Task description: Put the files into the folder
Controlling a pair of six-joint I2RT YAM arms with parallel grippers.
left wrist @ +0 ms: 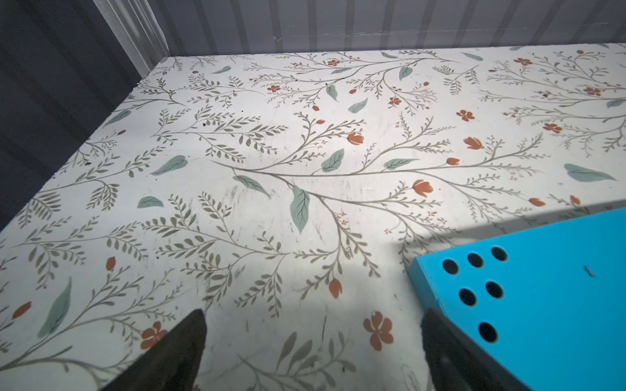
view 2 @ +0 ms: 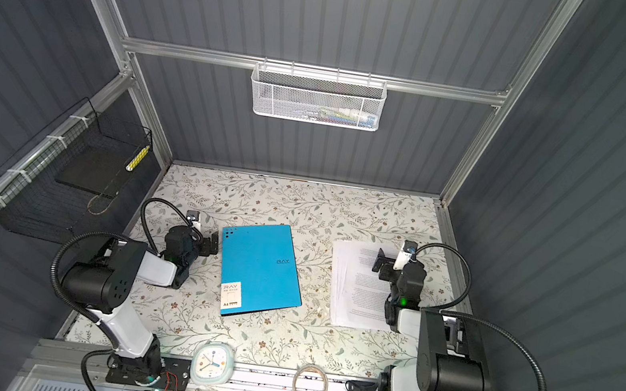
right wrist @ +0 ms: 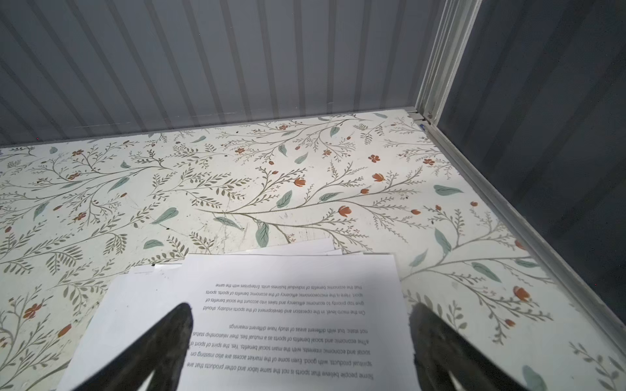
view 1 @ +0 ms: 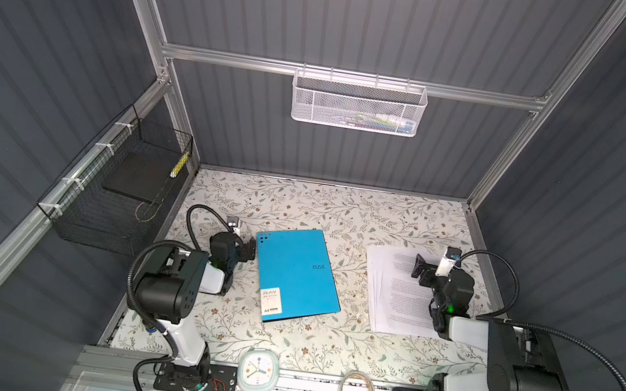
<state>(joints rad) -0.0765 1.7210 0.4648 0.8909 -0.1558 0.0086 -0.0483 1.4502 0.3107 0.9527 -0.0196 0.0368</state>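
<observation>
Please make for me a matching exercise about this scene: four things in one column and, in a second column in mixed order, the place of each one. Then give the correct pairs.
Things:
1. folder
2. files
3. clock
4. white mesh basket

Places:
A. hanging on the rail at the back
B. at the front edge of the table
C. on the right part of the table, sheets slightly fanned
D. near the middle of the table, closed

Pairs: 1-D; 2-C; 3-B; 4-A
</observation>
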